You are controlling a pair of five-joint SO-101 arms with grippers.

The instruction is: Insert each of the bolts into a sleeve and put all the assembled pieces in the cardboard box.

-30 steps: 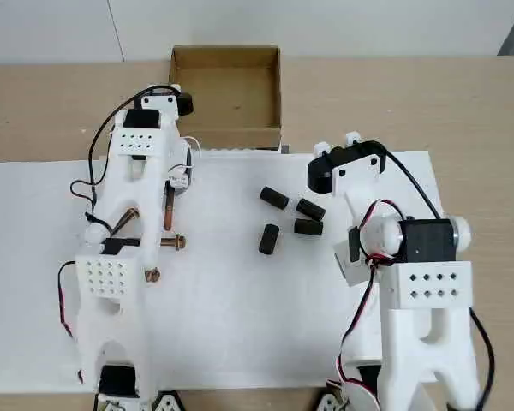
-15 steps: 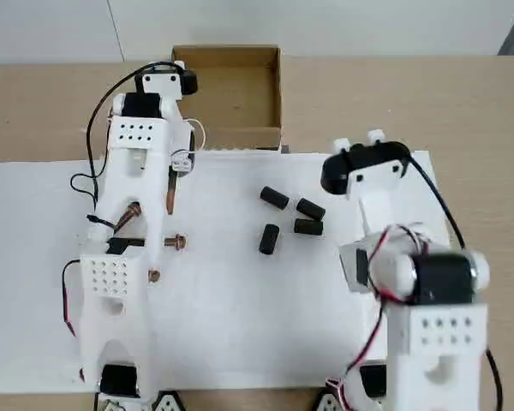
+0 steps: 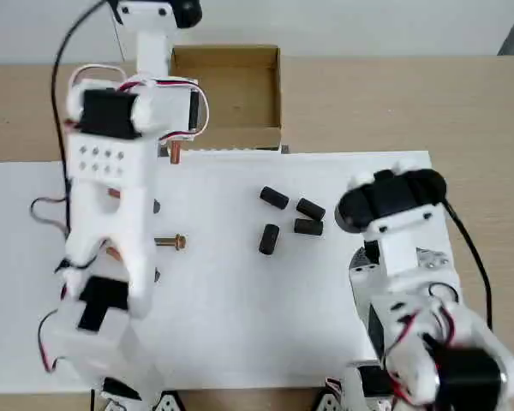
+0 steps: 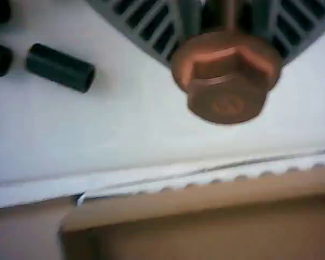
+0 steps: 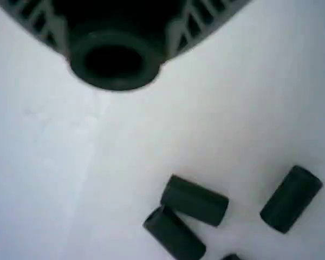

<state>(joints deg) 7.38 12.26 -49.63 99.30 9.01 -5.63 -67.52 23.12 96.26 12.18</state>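
- both lifted since a second ago: left gripper (image 4: pixel 227 24) clamped on copper hex-head bolt (image 4: pixel 225 76), near brown cardboard box (image 3: pixel 231 94).
- right gripper (image 5: pixel 116 30) clamped on black cylindrical sleeve (image 5: pixel 115 64); judged ready for insertion.

Bright even light; faint soft shadows.

The bolt (image 4: pixel 225 76) in the left gripper (image 4: pixel 223 13) looks like copper-toned metal, smooth with a dull sheen. The sleeve (image 5: pixel 114 59) in the right gripper (image 5: pixel 116 21) and the loose sleeves (image 5: pixel 195 199) near it are matt black, plastic by the look. Both grippers' jaws are ribbed plastic. Beneath them lies smooth white paper (image 3: pixel 240 325); the cardboard box (image 3: pixel 225 53) beyond the left gripper is matt brown.
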